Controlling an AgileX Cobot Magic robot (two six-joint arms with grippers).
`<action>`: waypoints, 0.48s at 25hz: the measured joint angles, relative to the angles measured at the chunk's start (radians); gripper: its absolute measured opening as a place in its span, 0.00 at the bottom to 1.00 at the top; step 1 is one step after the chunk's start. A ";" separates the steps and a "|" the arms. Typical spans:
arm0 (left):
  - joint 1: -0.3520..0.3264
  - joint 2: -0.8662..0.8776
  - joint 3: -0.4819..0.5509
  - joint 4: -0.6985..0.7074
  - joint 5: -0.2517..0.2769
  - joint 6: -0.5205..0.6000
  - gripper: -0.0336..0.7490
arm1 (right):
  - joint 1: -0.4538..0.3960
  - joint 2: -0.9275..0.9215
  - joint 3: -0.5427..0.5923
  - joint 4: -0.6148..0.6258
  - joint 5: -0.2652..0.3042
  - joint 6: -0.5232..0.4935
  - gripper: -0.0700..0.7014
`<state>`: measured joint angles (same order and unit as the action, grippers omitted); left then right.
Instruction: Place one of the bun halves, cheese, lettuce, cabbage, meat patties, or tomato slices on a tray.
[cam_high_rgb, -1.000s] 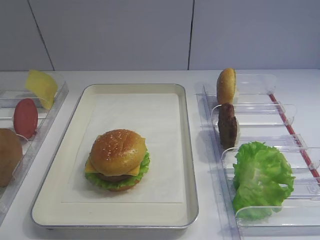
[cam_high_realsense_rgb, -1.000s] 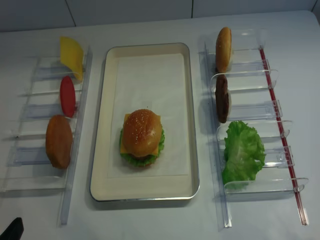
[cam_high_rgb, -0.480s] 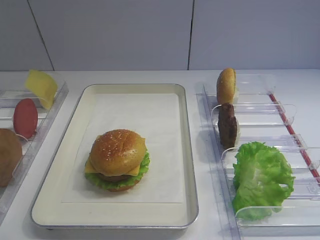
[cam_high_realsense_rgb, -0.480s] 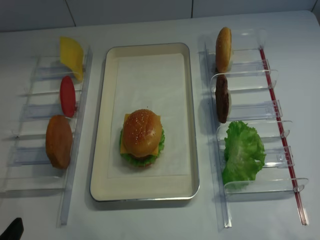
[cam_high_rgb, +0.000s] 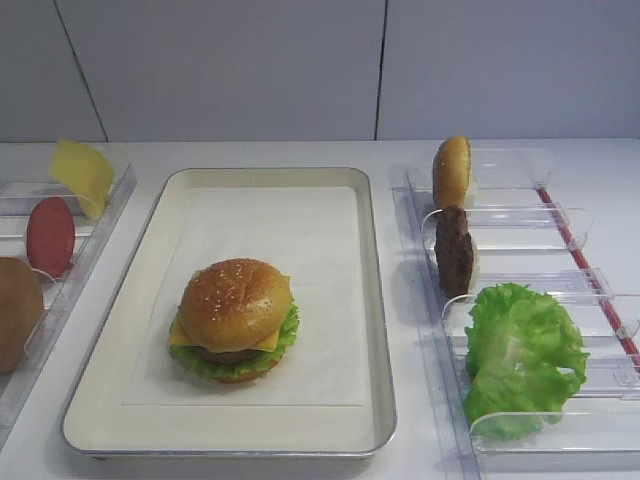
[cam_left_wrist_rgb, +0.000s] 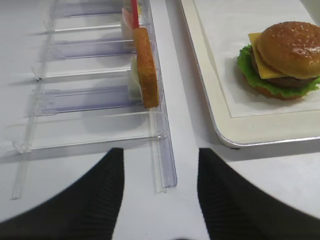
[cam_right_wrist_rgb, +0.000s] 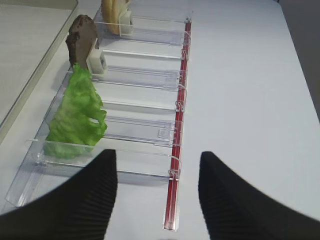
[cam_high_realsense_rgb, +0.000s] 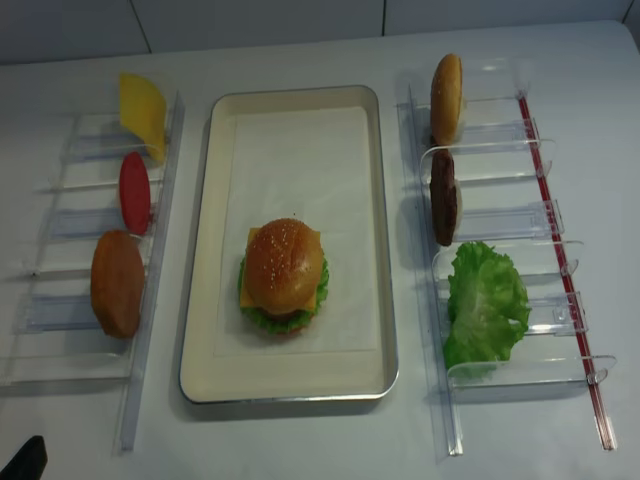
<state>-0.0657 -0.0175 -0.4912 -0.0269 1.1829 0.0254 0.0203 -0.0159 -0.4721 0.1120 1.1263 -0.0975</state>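
In the right wrist view the right tool (cam_right_wrist_rgb: 157, 192) fills the bottom edge, its two dark ribbed fingers (cam_right_wrist_rgb: 85, 200) spread with nothing between them, above the near end of the right clear rack (cam_right_wrist_rgb: 175, 150). In the left wrist view the left tool (cam_left_wrist_rgb: 156, 192) is likewise parted and empty, over the bare white bench (cam_left_wrist_rgb: 90, 165) near the left clear rack (cam_left_wrist_rgb: 165, 165).

In the high view the silver tray (cam_high_rgb: 385, 400) with its cream paper liner sits at lower centre. On its near half stands an assembled burger: a glossy golden top bun (cam_high_rgb: 236, 302) speckled with pale sesame seeds, a yellow-orange cheese slice (cam_high_rgb: 180, 335) with corners poking out, a dark meat patty (cam_high_rgb: 228, 356), frilly green lettuce leaf (cam_high_rgb: 287, 334) fringing the sides, and a bottom bun barely visible beneath.

At lower right, a large crinkled bright green lettuce bunch (cam_high_rgb: 523, 355) leans in the nearest filled slot of the right rack. Behind it a dark brown, rough spare patty (cam_high_rgb: 456, 250) stands on edge, and farther still a golden bun half (cam_high_rgb: 452, 172) stands upright.

At the left edge, a brown bun (cam_high_rgb: 18, 312) stands nearest, then a dull red tomato slice (cam_high_rgb: 50, 236), and farthest a tilted yellow cheese square (cam_high_rgb: 84, 175) at upper left.
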 joint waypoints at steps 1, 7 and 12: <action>0.000 0.000 0.000 0.000 0.000 0.000 0.45 | 0.000 0.000 0.000 0.000 0.000 0.000 0.61; 0.000 0.000 0.000 0.000 0.000 0.000 0.45 | 0.000 0.000 0.000 0.002 0.000 0.000 0.61; 0.000 0.000 0.000 0.000 0.000 0.000 0.45 | 0.000 0.000 0.000 0.002 0.000 0.000 0.61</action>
<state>-0.0657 -0.0175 -0.4912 -0.0269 1.1829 0.0254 0.0203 -0.0159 -0.4721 0.1141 1.1263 -0.0975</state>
